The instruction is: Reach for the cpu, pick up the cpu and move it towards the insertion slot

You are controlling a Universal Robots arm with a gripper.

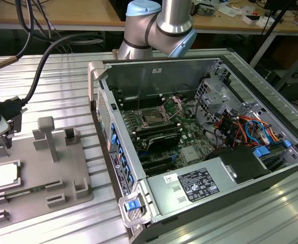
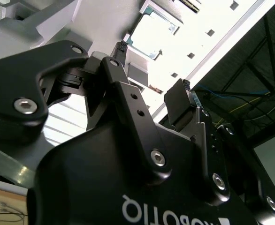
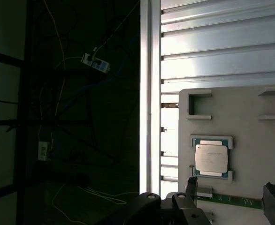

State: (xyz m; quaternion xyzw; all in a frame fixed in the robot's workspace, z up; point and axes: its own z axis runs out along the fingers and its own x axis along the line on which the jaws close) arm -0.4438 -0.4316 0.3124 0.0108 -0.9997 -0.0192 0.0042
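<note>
Open case [image 1: 200, 66] holds the green board with the slot [image 1: 154, 116] at its centre. At the case's 9 o'clock in the exterior view, a grey fixture [image 1: 37, 168] on the surface [image 1: 62, 66] seats the cpu [image 1: 5, 174] [image 3: 211, 158] in a recess. Pincer [image 3: 231, 188] [image 2: 154, 67] - jaws part open, holding nothing - hangs over the fixture near the cpu, clear of it.

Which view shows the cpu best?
The first wrist view: the cpu lies square-on in its grey holder, unobstructed. The exterior view shows it small and oblique, at the exterior view's left edge. In the second wrist view glare washes it out.
</note>
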